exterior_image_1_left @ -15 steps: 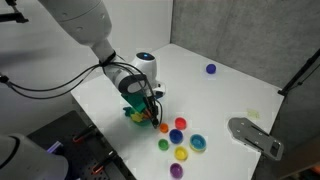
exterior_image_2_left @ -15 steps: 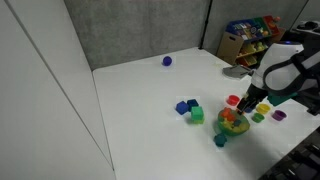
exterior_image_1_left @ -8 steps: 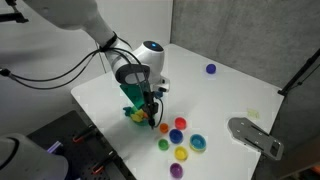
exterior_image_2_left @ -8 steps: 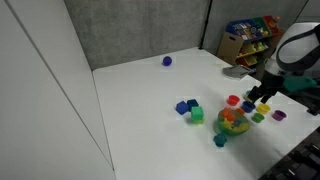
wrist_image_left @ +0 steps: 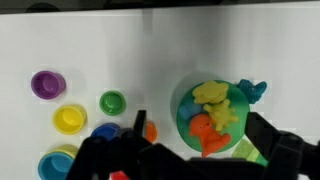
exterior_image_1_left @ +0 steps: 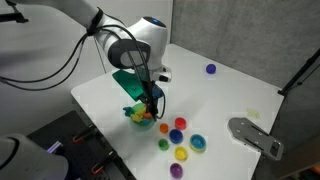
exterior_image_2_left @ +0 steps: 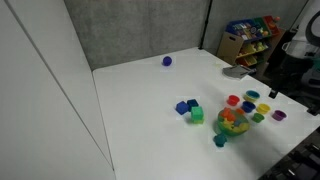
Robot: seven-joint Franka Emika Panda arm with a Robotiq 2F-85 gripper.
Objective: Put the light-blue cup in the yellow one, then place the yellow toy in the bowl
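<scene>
The teal-green bowl (wrist_image_left: 186,118) holds lumpy yellow toys (wrist_image_left: 209,93) and an orange toy. It shows in both exterior views (exterior_image_1_left: 141,121) (exterior_image_2_left: 233,124). The light-blue cup (wrist_image_left: 52,165) sits inside the yellow cup (wrist_image_left: 66,151) at the lower left of the wrist view, and shows in an exterior view (exterior_image_1_left: 197,143). My gripper (wrist_image_left: 195,120) is open and empty. It hangs above the bowl (exterior_image_1_left: 150,101) and at the right edge in an exterior view (exterior_image_2_left: 269,93).
Small cups stand beside the bowl: purple (wrist_image_left: 47,84), yellow (wrist_image_left: 69,120), green (wrist_image_left: 112,102), blue (wrist_image_left: 105,132) and orange (wrist_image_left: 149,130). A teal toy (wrist_image_left: 252,90) lies by the bowl. Blue and green blocks (exterior_image_2_left: 190,110), a blue ball (exterior_image_2_left: 167,61) and a grey metal plate (exterior_image_1_left: 255,135) are also here.
My gripper has lifted up and away from the bowl, open and empty. The toys stay in the bowl and the cups have not moved.
</scene>
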